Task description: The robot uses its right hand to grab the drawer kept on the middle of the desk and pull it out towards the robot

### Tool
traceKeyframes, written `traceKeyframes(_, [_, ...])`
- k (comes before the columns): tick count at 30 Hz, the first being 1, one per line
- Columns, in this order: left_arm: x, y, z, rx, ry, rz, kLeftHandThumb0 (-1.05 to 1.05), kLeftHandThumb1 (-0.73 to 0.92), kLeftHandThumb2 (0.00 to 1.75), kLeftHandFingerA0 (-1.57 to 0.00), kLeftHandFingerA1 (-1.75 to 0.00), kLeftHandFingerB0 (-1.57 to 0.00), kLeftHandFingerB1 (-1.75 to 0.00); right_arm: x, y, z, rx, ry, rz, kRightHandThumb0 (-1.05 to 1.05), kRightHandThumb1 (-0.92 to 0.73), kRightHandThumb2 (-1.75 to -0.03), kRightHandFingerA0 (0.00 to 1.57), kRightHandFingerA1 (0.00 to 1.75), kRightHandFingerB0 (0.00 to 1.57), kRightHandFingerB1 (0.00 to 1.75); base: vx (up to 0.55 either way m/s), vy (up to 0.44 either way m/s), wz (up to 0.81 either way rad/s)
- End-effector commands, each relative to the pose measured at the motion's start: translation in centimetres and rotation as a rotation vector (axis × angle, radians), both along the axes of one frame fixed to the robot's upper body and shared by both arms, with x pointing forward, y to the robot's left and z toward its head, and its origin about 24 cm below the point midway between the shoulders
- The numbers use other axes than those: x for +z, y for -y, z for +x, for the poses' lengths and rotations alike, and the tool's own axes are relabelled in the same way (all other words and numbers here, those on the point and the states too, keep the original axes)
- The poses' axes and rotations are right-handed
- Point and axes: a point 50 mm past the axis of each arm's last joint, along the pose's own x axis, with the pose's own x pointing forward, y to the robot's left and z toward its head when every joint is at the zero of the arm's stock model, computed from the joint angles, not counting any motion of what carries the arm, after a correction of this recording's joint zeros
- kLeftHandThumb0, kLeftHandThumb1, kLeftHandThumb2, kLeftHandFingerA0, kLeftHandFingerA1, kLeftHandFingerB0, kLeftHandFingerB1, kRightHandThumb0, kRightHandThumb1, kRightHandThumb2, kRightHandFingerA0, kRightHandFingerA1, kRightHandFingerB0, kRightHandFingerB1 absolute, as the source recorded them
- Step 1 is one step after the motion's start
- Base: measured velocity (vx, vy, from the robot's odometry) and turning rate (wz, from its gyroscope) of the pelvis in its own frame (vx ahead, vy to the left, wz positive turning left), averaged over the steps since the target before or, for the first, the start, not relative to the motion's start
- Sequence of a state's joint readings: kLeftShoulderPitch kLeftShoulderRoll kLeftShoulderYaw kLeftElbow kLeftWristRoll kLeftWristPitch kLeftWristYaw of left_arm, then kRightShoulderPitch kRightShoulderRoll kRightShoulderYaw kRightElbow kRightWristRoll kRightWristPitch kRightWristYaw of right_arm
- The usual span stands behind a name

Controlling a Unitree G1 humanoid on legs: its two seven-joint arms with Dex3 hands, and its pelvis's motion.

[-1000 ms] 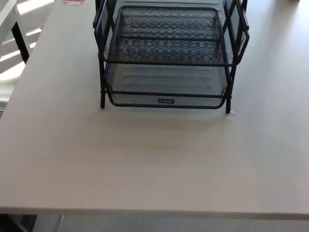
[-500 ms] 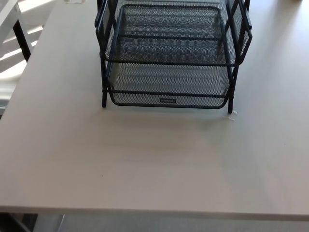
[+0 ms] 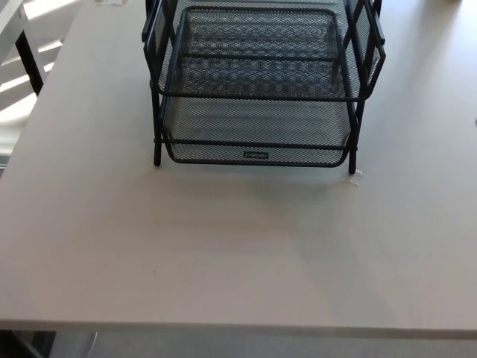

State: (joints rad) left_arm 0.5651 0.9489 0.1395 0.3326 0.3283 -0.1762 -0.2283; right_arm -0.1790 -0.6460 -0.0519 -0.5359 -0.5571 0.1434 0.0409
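A black wire-mesh drawer rack [image 3: 257, 82] stands at the far middle of the pale desk [image 3: 223, 246]. Its lower drawer [image 3: 256, 138] sits pushed into the frame, its front rim carrying a small label [image 3: 256, 155]. An upper mesh tray [image 3: 257, 56] rests above it. The rack's top is cut off by the picture's upper edge. Neither of my hands shows in the head view.
A small clear scrap [image 3: 355, 177] lies on the desk by the rack's front right leg. The desk's near edge [image 3: 238, 330] runs across the bottom of the picture. A dark table leg [image 3: 30, 63] and sunlit floor show at the upper left.
The whole picture has shifted slightly from side to side, so the camera moved. The rack and its drawers keep their place on the desk.
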Motion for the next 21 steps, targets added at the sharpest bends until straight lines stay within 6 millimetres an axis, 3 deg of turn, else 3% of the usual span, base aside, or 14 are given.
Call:
traceKeyframes(1, [-0.1, -0.6, -0.2, 0.021, -0.014, 0.016, -0.32, 0.67, 0.60, -0.60, -0.86, -0.57, -0.59, -0.2, -1.8, 0.2, 0.055, 0.021, -0.045, -0.86, -0.75, -0.63, 0.15, 0.39, 0.16, 0.34, 0.00, 0.000, 0.00])
traceKeyframes(2, [-0.1, -0.7, -0.2, 0.023, -0.012, 0.014, -0.32, 0.67, 0.60, -0.60, -0.86, -0.57, -0.59, -0.2, -2.0, 0.3, 0.056, 0.020, -0.045, -0.86, -0.75, -0.63, 0.15, 0.39, 0.16, 0.34, 0.00, 0.000, 0.00])
traceKeyframes(3, [-0.1, -0.6, -0.1, 0.014, -0.007, 0.016, -0.33, 0.67, 0.60, -0.61, -0.87, -0.59, -0.61, -0.4, -3.1, 0.4, 0.109, -0.005, -0.029, -0.41, -0.34, -0.99, 0.00, 0.52, 0.00, 0.50, 0.00, 0.000, 0.00])
traceKeyframes(4, [-0.1, -0.7, -0.1, 0.013, -0.006, 0.016, -0.33, 0.67, 0.60, -0.61, -0.87, -0.59, -0.61, -0.4, -3.2, 0.4, 0.114, -0.008, -0.027, -0.41, -0.34, -0.99, 0.00, 0.52, 0.00, 0.50, 0.00, 0.000, 0.00])
traceKeyframes(5, [0.0, -0.6, -0.1, 0.014, -0.005, 0.013, -0.34, 0.67, 0.60, -0.59, -0.86, -0.57, -0.61, -0.4, -3.4, 0.4, 0.121, -0.017, -0.030, -0.85, -0.59, -1.02, 0.00, 0.44, 0.08, 0.48, 0.00, 0.000, 0.00])
traceKeyframes(6, [0.0, -0.6, -0.1, 0.017, -0.006, 0.013, -0.33, 0.66, 0.60, -0.59, -0.85, -0.57, -0.59, -0.4, -3.9, 0.5, 0.131, -0.022, -0.031, -0.89, -0.78, -0.64, 0.07, 0.40, 0.14, 0.35, 0.00, 0.000, 0.00])
traceKeyframes(7, [0.1, -0.6, -0.1, 0.009, -0.007, 0.023, -0.33, 0.66, 0.60, -0.59, -0.85, -0.57, -0.60, -0.5, -4.3, 0.5, 0.134, -0.028, -0.037, -0.41, -0.34, -0.99, 0.00, 0.52, 0.00, 0.50, 0.00, 0.000, 0.00])
traceKeyframes(14, [0.0, -0.7, 0.1, 0.013, -0.005, 0.019, -0.32, 0.69, 0.60, -0.59, -0.88, -0.58, -0.61, -1.2, -6.3, 1.4, 0.183, -0.006, -0.043, -0.41, -0.31, -0.97, 0.00, 0.53, 0.00, 0.50, 0.00, 0.000, 0.00])
traceKeyframes(15, [0.4, -0.4, 0.1, 0.006, 0.003, 0.010, -0.33, 0.69, 0.60, -0.60, -0.88, -0.58, -0.61, -1.3, -6.9, 1.7, 0.212, -0.015, -0.044, -0.88, -0.57, -0.95, 0.04, 0.46, 0.08, 0.45, 0.00, 0.000, 0.00])
traceKeyframes(16, [0.3, -0.4, 0.2, 0.003, 0.000, 0.016, -0.35, 0.69, 0.60, -0.59, -0.89, -0.58, -0.60, -1.5, -7.1, 1.8, 0.222, -0.018, -0.044, -0.88, -0.71, -0.63, 0.05, 0.41, 0.13, 0.36, 0.00, 0.000, 0.00])
traceKeyframes(18, [0.3, -0.4, 0.2, 0.002, -0.001, 0.019, -0.35, 0.69, 0.60, -0.59, -0.89, -0.58, -0.60, -1.5, -7.1, 1.8, 0.224, -0.018, -0.043, -0.88, -0.71, -0.63, 0.05, 0.41, 0.13, 0.36, 0.00, 0.000, 0.00])
traceKeyframes(19, [0.1, -0.5, 0.2, 0.004, 0.004, 0.020, -0.32, 0.69, 0.60, -0.59, -0.88, -0.59, -0.61, -1.6, -7.8, 2.2, 0.223, -0.008, -0.066, -0.88, -0.54, -0.97, 0.03, 0.41, 0.07, 0.43, 0.00, 0.000, 0.00])
traceKeyframes(21, [0.1, -0.4, 0.3, 0.001, 0.005, 0.019, -0.32, 0.69, 0.60, -0.59, -0.88, -0.59, -0.61, -1.7, -8.3, 2.6, 0.213, 0.004, -0.090, -0.88, -0.54, -0.97, 0.03, 0.41, 0.07, 0.43, 0.00, 0.000, 0.00])
